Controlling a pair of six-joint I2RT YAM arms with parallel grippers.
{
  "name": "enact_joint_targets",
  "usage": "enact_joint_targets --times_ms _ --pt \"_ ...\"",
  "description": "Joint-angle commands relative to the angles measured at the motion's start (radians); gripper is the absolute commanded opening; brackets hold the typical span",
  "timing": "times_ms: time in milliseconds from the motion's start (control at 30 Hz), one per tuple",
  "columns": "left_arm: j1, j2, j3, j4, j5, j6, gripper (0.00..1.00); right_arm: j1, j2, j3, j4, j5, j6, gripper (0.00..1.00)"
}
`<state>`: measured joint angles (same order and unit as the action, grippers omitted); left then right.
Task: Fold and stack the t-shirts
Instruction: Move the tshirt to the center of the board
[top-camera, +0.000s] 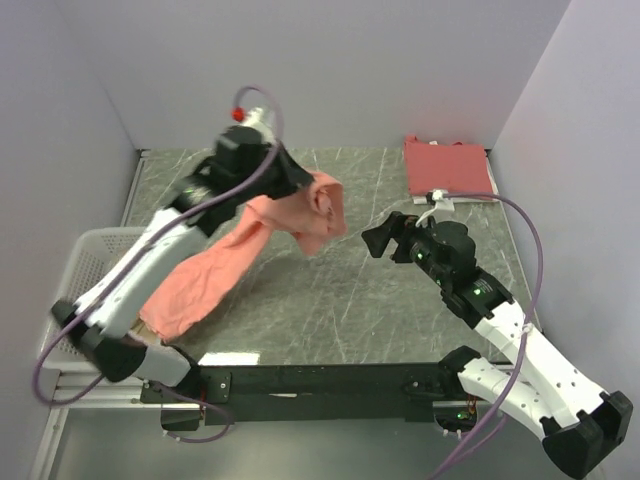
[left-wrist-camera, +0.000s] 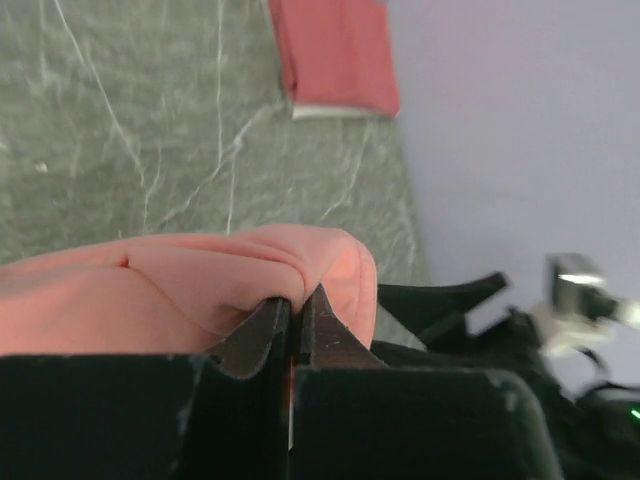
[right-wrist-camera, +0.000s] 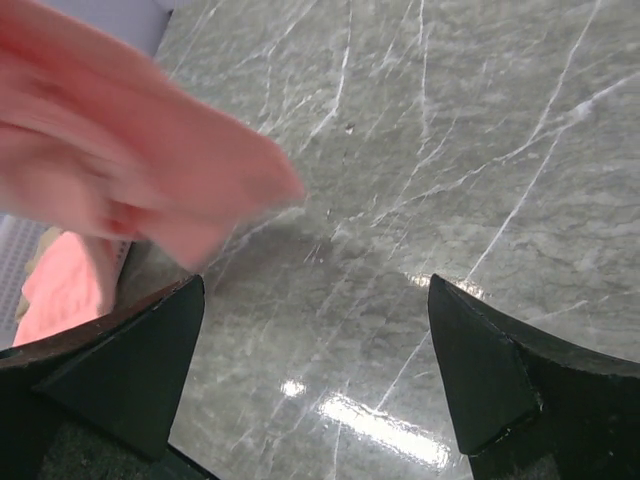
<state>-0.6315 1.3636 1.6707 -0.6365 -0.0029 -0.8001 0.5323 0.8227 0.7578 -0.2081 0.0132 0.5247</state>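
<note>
Aloft, left hand (left-wrist-camera: 300, 298) pinches the salmon t-shirt (top-camera: 215, 265); right hand (right-wrist-camera: 315, 290) gapes wide.

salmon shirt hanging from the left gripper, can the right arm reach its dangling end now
Probably yes. The right gripper stands open, facing the drooping fold of the salmon shirt, only bare table between them. The left gripper is shut on the cloth higher up.

R gripper (right-wrist-camera: 314, 288) wide open nr salmon shirt (right-wrist-camera: 130, 170).
</note>
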Motion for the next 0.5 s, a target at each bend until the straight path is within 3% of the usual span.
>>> enact_joint_targets --times_ms 0,167,200,267,367,467 --pt "-0.040 0.118 -0.039 0.172 0.056 -0.033 0.01 0.005 -0.046 -0.029 -0.004 0.071 0.026 0.98" --pt "-0.103 0.402 0.060 0.185 0.156 -0.021 0.04 0.005 -0.065 -0.074 -0.023 0.149 0.057 0.98" --pt "-0.102 0.431 0.064 0.195 0.173 -0.024 0.17 0.005 -0.062 -0.086 -0.028 0.160 0.069 0.98" --pt "-0.100 0.483 0.067 0.216 0.184 -0.021 0.23 0.003 -0.051 -0.100 -0.040 0.183 0.080 0.98" --pt "-0.089 0.505 0.064 0.257 0.227 -0.019 0.39 0.003 -0.019 -0.124 -0.039 0.186 0.103 0.97" --pt "-0.073 0.477 0.052 0.230 0.170 -0.033 0.56 0.005 0.022 -0.150 -0.021 0.191 0.124 0.96"
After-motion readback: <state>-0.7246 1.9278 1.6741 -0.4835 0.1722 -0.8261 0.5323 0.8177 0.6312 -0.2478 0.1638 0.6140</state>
